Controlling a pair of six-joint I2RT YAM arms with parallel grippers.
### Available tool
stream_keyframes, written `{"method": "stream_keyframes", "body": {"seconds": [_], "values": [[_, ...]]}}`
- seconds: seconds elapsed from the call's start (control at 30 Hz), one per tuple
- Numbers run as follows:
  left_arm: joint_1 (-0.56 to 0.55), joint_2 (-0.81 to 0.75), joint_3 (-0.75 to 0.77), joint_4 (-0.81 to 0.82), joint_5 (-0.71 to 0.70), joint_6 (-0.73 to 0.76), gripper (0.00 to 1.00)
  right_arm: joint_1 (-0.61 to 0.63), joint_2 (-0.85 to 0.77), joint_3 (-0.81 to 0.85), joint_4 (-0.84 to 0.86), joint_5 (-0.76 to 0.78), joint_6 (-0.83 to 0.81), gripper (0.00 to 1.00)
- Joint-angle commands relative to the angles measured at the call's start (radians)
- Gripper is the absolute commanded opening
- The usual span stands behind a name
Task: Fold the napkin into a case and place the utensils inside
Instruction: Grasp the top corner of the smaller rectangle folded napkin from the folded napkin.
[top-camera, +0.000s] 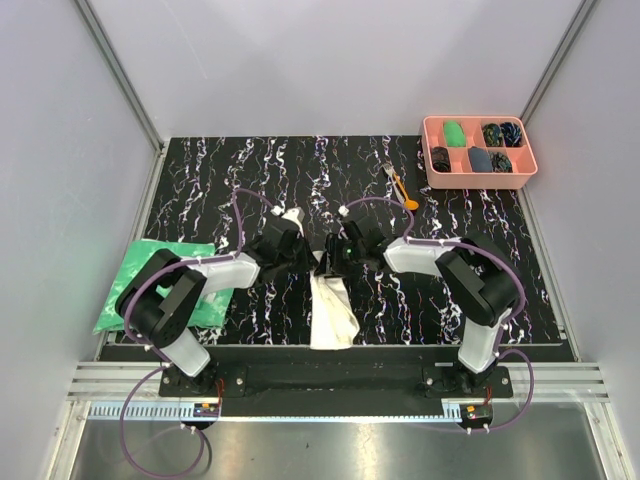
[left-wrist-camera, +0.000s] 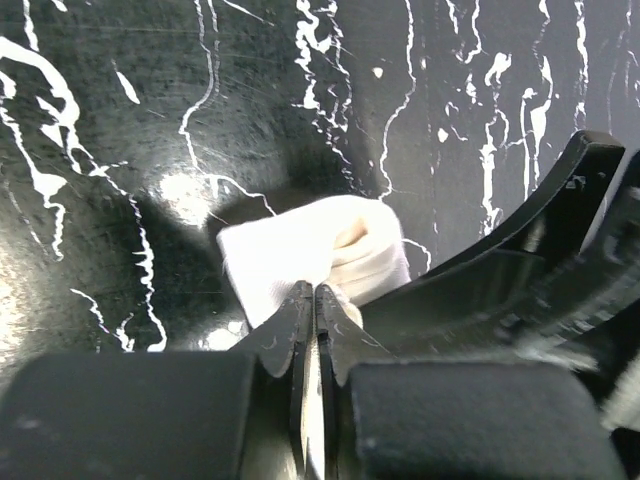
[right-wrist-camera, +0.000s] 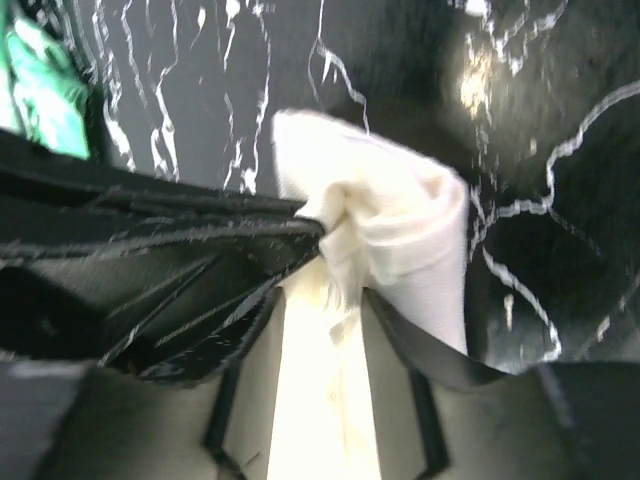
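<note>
Top view: one napkin (top-camera: 333, 315), cream, thin and soft, folded into a narrow strip at the middle of the black marbled bench (top-camera: 200, 180). Its far end is bunched between the left gripper (top-camera: 303, 250) and right gripper (top-camera: 338, 255). Two utensils (top-camera: 400, 185), a fork and an orange spoon, lie close together, far right.
Left wrist: jaws pressed together, pinching a rumpled cloth fold.
Right wrist: blurred. Bunched cloth sits at the tips, but I cannot tell whether the jaws hold it.

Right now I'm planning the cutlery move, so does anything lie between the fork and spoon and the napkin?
No loose object lies on the table between the fork and spoon and the napkin. Only the right arm crosses that line in the top view, with the right gripper partly open at the napkin's far end.
</note>
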Motion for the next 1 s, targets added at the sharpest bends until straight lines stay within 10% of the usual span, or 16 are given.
{"method": "stream_keyframes", "body": {"seconds": [0.0,0.3,0.5,0.97], "values": [[-0.013,-0.046,-0.019,0.06,0.037,0.001,0.07,-0.039,-0.084,-0.049,0.007,-0.092,-0.001,0.47],[-0.019,-0.097,-0.048,0.046,0.045,-0.002,0.21,-0.062,-0.097,-0.087,0.049,-0.124,0.007,0.43],[-0.019,-0.112,-0.034,0.024,0.044,0.0,0.21,-0.067,-0.032,-0.071,0.092,-0.162,0.028,0.11],[-0.027,-0.052,0.024,-0.085,-0.018,0.043,0.2,-0.065,-0.008,-0.051,0.073,-0.139,0.016,0.25]]}}
